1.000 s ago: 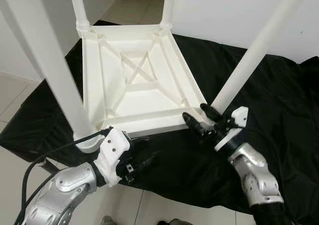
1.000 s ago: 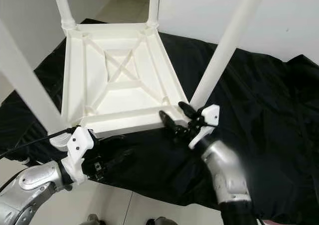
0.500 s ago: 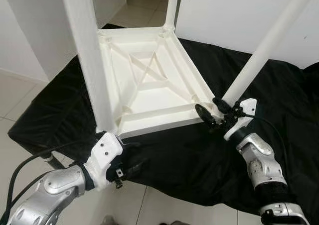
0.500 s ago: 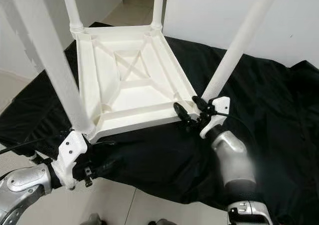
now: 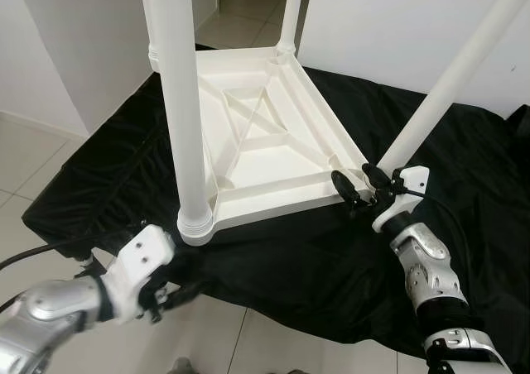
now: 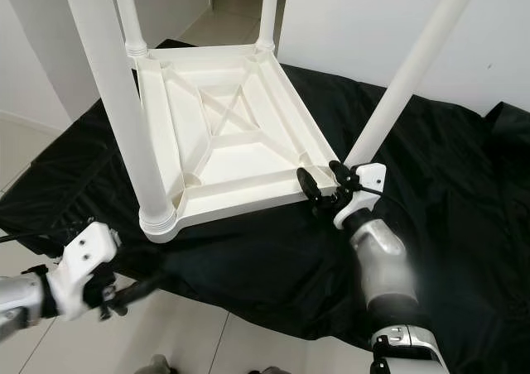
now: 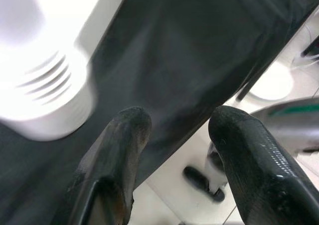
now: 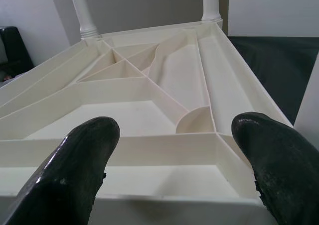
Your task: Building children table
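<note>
Upside-down white plastic children's table [image 5: 265, 146] lies on the black cloth-draped bench [image 5: 464, 225], ribbed underside showing, round smooth legs pointing up. Right gripper [image 5: 356, 190] sits at the near right corner beside a leg, fingers spread apart. Left gripper [image 7: 174, 130] hovers below the near left leg's [image 5: 184, 101] ridged collar, fingers apart, holding nothing.

Left pincer [image 5: 178, 290] low, fingers parted; right pincer [image 5: 354, 189] raised forward, fingers spread.
</note>
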`<state>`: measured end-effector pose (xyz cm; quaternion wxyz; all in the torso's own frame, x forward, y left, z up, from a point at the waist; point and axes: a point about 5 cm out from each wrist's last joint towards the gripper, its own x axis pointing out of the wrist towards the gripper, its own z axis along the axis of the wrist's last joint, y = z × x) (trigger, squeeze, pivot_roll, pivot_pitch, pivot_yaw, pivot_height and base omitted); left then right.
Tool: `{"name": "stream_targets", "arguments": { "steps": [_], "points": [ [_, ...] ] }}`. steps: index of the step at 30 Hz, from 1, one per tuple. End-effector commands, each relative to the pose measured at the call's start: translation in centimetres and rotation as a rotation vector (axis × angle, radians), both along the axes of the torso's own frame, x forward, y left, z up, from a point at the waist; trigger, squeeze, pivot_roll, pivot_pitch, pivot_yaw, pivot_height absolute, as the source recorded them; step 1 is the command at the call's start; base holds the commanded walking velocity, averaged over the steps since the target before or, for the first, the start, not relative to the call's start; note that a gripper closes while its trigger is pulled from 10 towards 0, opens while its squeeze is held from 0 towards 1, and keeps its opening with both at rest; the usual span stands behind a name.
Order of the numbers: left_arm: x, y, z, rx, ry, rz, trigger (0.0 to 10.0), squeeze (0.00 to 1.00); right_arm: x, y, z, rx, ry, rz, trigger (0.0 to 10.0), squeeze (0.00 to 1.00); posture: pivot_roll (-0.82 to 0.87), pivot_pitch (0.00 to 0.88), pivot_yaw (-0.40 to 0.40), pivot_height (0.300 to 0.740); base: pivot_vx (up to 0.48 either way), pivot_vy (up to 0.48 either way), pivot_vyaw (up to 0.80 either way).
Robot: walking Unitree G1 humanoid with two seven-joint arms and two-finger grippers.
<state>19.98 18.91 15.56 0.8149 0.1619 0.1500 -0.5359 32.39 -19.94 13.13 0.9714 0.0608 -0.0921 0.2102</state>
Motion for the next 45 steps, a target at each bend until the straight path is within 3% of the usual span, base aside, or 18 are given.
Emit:
{"name": "stream_targets", "arguments": {
  "steps": [1, 5, 7, 9, 10, 11, 12, 15, 16, 18, 20, 25, 31, 33, 34, 45],
  "points": [
    [0.8, 2.0, 0.4, 0.066, -0.035, 0.03, 10.0, 0.0, -0.3, -0.3, -0.7, -0.011, 0.014, -0.011, 10.0, 0.04, 0.13, 0.058, -0.079, 0.74, 0.0, 0.0, 0.0],
    [1.5, 3.5, 0.6, 0.115, -0.049, 0.073, 10.0, 0.0, -0.2, -0.6, -0.8, -0.014, 0.012, -0.027, 10.0, 0.04, 0.13, 0.058, -0.078, 0.74, 0.0, 0.0, 0.0],
    [1.5, 3.5, 0.6, 0.115, -0.049, 0.073, 10.0, 0.0, -0.2, -0.6, -0.8, -0.014, 0.012, -0.027, 10.0, 0.04, 0.13, 0.058, -0.078, 0.74, 0.0, 0.0, 0.0],
    [2.5, 5.6, 0.8, 0.188, -0.083, 0.145, 10.0, 0.0, -0.1, -0.9, -0.8, -0.017, 0.008, -0.04, 10.0, 0.04, 0.12, 0.049, -0.074, 0.74, 0.0, 0.0, 0.0],
    [2.5, 5.6, 0.8, 0.188, -0.083, 0.145, 10.0, 0.0, -0.1, -0.9, -0.8, -0.017, 0.008, -0.04, 10.0, 0.04, 0.12, 0.049, -0.074, 0.74, 0.0, 0.0, 0.0],
    [3.7, 6.9, 1.1, 0.227, -0.124, 0.225, 10.0, 0.0, -0.1, -1.0, -0.7, -0.016, 0.006, -0.045, 10.0, 0.04, 0.12, 0.046, -0.074, 0.74, 0.0, 0.0, 0.0],
    [3.7, 6.9, 1.1, 0.227, -0.124, 0.225, 10.0, 0.0, -0.1, -1.0, -0.7, -0.016, 0.006, -0.045, 10.0, 0.04, 0.12, 0.046, -0.074, 0.74, 0.0, 0.0, 0.0],
    [6.2, 8.7, 2.2, 0.275, -0.248, 0.372, 10.0, 0.0, -0.2, -0.6, -0.6, -0.012, -0.003, -0.035, 10.0, 0.05, 0.12, 0.042, -0.075, 0.74, 0.0, 0.0, 0.0],
    [7.2, 9.3, 2.9, 0.27, -0.301, 0.431, 10.0, 0.0, -0.3, -0.2, -0.6, -0.009, -0.008, -0.027, 10.0, 0.05, 0.12, 0.044, -0.074, 0.74, 0.0, 0.0, 0.0],
    [7.2, 9.3, 2.9, 0.27, -0.301, 0.431, 10.0, 0.0, -0.3, -0.2, -0.6, -0.009, -0.008, -0.027, 10.0, 0.05, 0.12, 0.044, -0.074, 0.74, 0.0, 0.0, 0.0],
    [8.9, 9.7, 4.1, 0.23, -0.394, 0.514, 10.0, 0.0, -0.8, 0.8, -1.1, -0.005, -0.01, -0.007, 10.0, 0.04, 0.12, 0.046, -0.079, 0.74, 0.0, 0.0, 0.0],
    [10.1, 10.0, 4.7, 0.197, -0.443, 0.558, 10.0, 0.0, -1.2, 1.4, -1.7, -0.006, 0.001, -0.002, 10.0, 0.04, 0.11, 0.05, -0.083, 0.74, 0.0, 0.0, 0.0],
    [11.5, 9.3, 5.3, 0.069, -0.48, 0.594, 10.0, 0.0, -2.1, 1.6, -2.6, -0.032, 0.021, -0.033, 10.0, 0.04, 0.1, 0.061, -0.09, 0.74, 0.0, 0.0, 0.0],
    [11.5, 9.3, 5.3, 0.069, -0.48, 0.594, 10.0, 0.0, -2.1, 1.6, -2.6, -0.032, 0.021, -0.033, 10.0, 0.04, 0.1, 0.061, -0.09, 0.74, 0.0, 0.0, 0.0],
    [11.9, 8.8, 5.2, 0.02, -0.479, 0.581, 10.0, 0.0, -2.5, 1.5, -2.8, -0.036, 0.024, -0.068, 10.0, 0.03, 0.1, 0.065, -0.095, 0.74, 0.0, 0.0, 0.0],
    [13.0, 6.2, 4.9, -0.103, -0.485, 0.518, 10.0, 0.0, -3.6, 1.5, -3.1, 0.05, 0.028, -0.28, 10.0, 0.02, 0.09, 0.077, -0.115, 0.74, 0.0, 0.0, 0.0]
  ]
}}
